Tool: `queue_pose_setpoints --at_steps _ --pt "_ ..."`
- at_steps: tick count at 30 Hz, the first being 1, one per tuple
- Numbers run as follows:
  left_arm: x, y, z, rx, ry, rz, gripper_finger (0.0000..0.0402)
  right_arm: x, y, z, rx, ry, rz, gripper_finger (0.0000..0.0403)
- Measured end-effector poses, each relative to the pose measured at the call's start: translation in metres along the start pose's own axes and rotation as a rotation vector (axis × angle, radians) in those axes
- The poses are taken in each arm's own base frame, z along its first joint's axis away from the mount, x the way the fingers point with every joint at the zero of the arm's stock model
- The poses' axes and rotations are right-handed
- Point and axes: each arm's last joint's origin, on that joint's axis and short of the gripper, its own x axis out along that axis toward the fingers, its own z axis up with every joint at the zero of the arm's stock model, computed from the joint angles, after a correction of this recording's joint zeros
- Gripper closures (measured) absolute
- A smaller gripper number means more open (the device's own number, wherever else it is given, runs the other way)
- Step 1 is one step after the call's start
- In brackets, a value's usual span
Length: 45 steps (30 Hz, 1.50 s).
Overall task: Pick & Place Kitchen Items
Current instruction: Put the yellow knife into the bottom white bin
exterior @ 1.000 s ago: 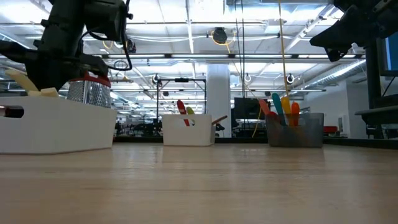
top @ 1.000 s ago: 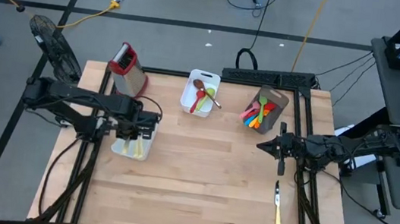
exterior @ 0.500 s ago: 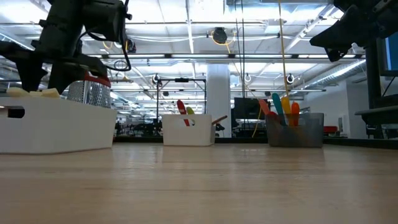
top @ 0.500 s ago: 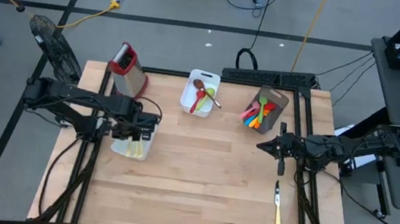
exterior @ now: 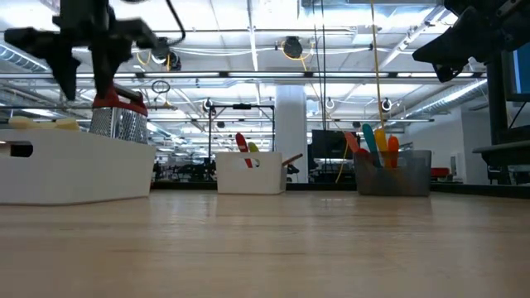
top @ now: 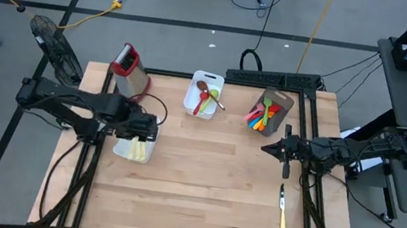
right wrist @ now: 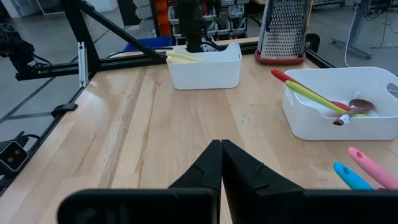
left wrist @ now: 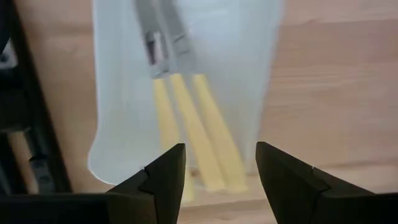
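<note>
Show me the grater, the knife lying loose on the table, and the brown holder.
grater (top: pixel 132 74), high view, on its metal body.
knife (top: pixel 282 212), high view, middle of its length.
brown holder (top: pixel 281 102), high view, on its rim.

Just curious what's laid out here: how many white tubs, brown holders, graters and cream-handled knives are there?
White tubs: 2
Brown holder: 1
Grater: 1
Cream-handled knives: 4
Total: 8
</note>
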Motion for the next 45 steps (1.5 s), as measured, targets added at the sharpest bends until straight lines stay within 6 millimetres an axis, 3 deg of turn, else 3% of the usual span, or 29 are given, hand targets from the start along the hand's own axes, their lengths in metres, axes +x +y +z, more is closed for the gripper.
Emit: queue_pose_setpoints --at_steps 7,11,17,22,28,35,45 --pt "-0.03 0.002 -0.019 0.127 -0.081 -0.135 0.0202 0.0 -0.001 -0.005 -0.014 0.051 -0.01 0.0399" --pt "-0.038 0.01 -0.03 0.199 -0.06 -0.172 0.0198 -0.001 -0.002 -0.011 -0.015 0.109 -0.02 0.0399" --pt "-0.043 0.018 -0.046 0.167 -0.062 -0.224 0.0205 -0.001 -0.002 -0.011 0.085 0.112 -0.026 0.0399" --pt "-0.048 0.014 -0.059 0.281 -0.105 -0.344 0.0202 -0.001 -0.002 -0.011 0.159 0.11 -0.03 0.0399" --pt "-0.058 0.004 -0.075 0.424 -0.257 -0.57 0.0199 -0.001 -0.002 -0.011 0.161 0.111 -0.031 0.0399" --pt "-0.076 -0.011 -0.095 0.61 -0.306 -0.845 0.0208 -0.001 -0.002 -0.011 0.148 0.111 -0.03 0.0399" --pt "-0.087 -0.018 -0.099 0.511 -0.334 -0.979 0.0204 -0.001 -0.002 -0.011 0.145 0.111 -0.03 0.0399"
